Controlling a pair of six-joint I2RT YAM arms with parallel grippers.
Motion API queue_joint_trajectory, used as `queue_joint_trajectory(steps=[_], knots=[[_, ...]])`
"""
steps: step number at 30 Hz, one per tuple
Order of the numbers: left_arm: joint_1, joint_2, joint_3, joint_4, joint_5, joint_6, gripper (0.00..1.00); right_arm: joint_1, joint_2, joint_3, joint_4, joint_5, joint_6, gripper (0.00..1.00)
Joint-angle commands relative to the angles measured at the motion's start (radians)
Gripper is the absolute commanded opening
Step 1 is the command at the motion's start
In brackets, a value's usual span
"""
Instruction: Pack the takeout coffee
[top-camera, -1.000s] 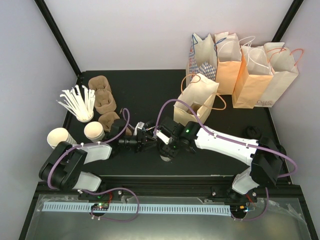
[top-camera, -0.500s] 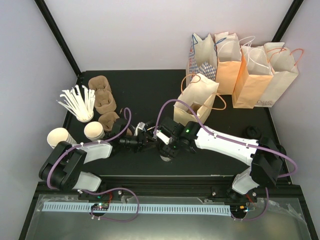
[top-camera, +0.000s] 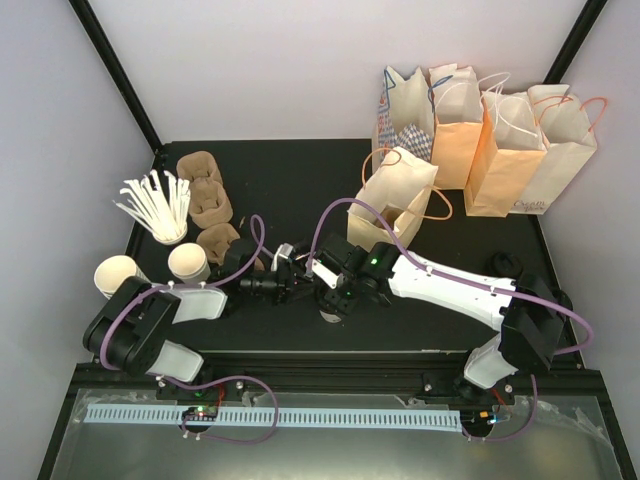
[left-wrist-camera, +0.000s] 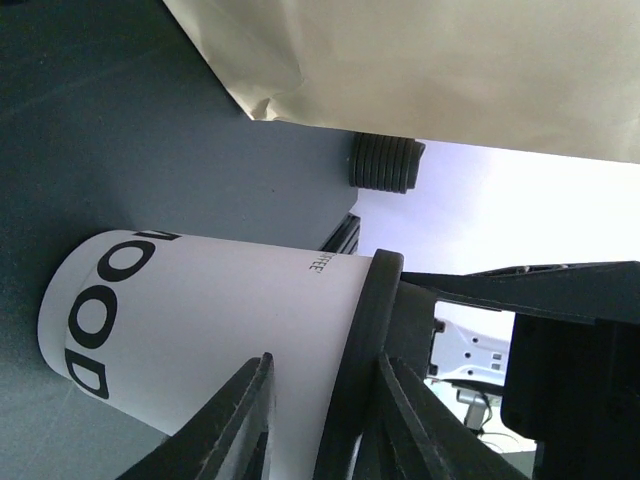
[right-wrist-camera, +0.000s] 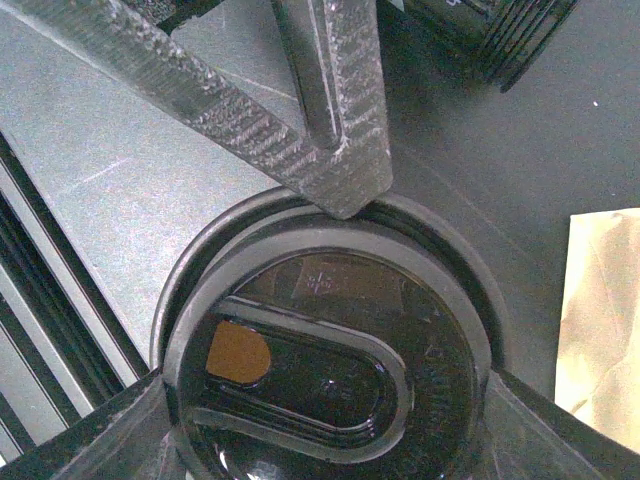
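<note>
The right pincer hung straight down over the drink. Its two fingers were set against opposite sides of the black lid and, as far as its own camera showed, clamped on that rim. The left pincer reached in from the side with its fingers partly spread, one along the white cup wall and the other across the lid's edge. From above, its fingertip rested on the lid's rim. Whether it was really squeezing anything could not be told.

The takeout coffee stood upright on the counter, towards the near edge between the two arms. The lid was on top and looked seated on the sides that showed.

Compared with a second earlier, very little had changed. The cup stood on the same spot and the right arm kept its pose. Only the left arm had edged slightly nearer the cup.

That suggested the lid was still being pressed home and carrying had not begun. The cup had made no start towards the brown paper bag, which stood just behind the right pincer. The side pincer would probably need to let go before the cup could be lifted cleanly.
</note>
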Motion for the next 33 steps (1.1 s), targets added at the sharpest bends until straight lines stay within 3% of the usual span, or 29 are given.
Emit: queue_joint_trajectory(steps=[1, 10, 26, 33], knots=[[-0.005, 0.01, 0.032, -0.133, 0.022, 0.119, 0.29, 0.005, 0.06, -0.028, -0.024, -0.006, -0.005, 0.4], [-0.044, 0.033, 0.126, -0.573, -0.105, 0.476, 0.25, 0.005, 0.068, -0.037, -0.023, -0.013, -0.007, 0.4], [-0.05, 0.188, 0.039, -0.55, -0.128, 0.51, 0.21, 0.007, 0.072, -0.08, -0.037, -0.042, 0.005, 0.37], [-0.072, 0.243, -0.036, -0.41, -0.125, 0.476, 0.21, 0.016, 0.102, -0.072, -0.062, -0.019, 0.017, 0.37]])
